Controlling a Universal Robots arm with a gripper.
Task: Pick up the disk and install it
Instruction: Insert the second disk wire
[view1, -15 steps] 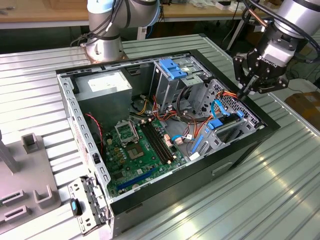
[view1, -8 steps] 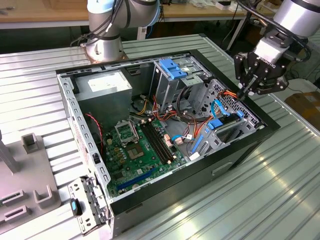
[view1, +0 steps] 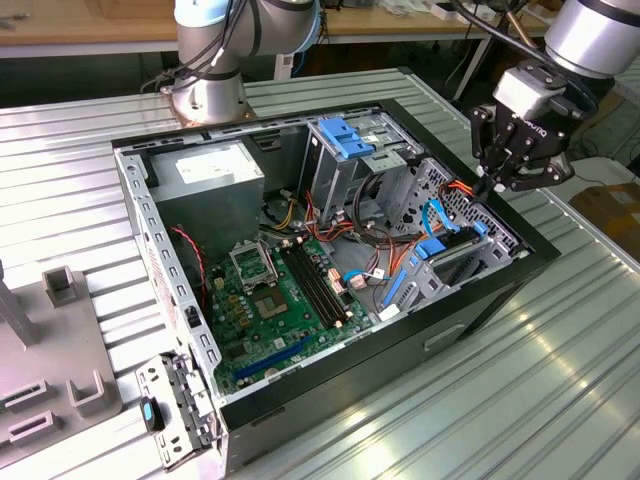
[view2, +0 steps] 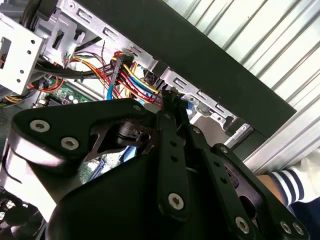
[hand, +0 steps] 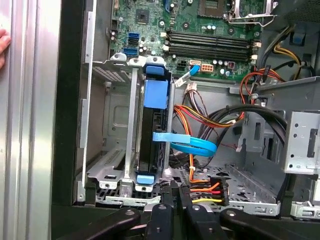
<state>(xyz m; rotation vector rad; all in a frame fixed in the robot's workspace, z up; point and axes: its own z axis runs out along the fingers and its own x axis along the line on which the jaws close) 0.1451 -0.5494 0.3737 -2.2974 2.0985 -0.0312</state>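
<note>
Just beside the tool, the disk, seemingly slotted upright.

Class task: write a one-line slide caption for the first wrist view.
Blue-railed disk stands in the drive cage, tool just above the open computer case.

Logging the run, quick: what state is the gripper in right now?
Gripper: nearly shut, most likely holding something, above the case's edge; the disk sits upright in its bay.

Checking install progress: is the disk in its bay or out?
In: the disk stands edgewise between the bay's metal rails, gripper above.
</note>
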